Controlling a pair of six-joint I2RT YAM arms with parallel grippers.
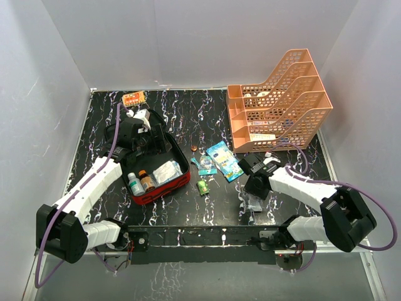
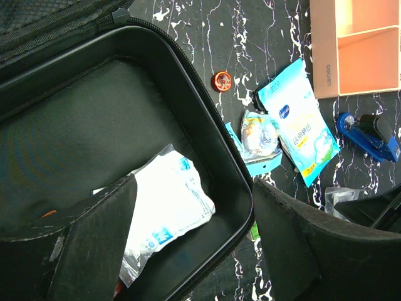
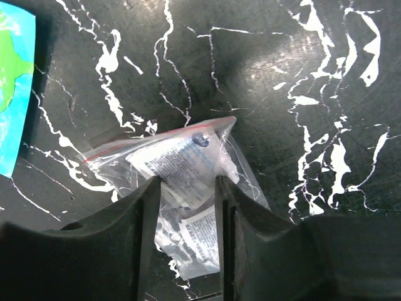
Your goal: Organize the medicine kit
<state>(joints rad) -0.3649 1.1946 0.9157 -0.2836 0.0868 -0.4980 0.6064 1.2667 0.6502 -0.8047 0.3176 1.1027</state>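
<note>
The red medicine kit (image 1: 160,191) lies open at the left, black lining up; it also shows in the left wrist view (image 2: 210,125). Inside are a white gauze pack (image 2: 172,204), a white bottle (image 1: 134,183) and a brown bottle (image 1: 147,182). My left gripper (image 2: 194,188) is open and empty, hovering over the kit's right rim (image 1: 156,143). My right gripper (image 3: 188,188) is low over the table (image 1: 254,183). Its jaws are partly closed and straddle a clear zip bag of white packets (image 3: 182,163) without pinching it.
On the table between the arms lie a blue packet (image 1: 224,160), a small blister pack (image 1: 205,163), a green packet (image 1: 203,187) and a small red round tin (image 1: 193,147). An orange tiered tray (image 1: 282,103) stands at the back right. An orange packet (image 1: 133,98) lies at the back left.
</note>
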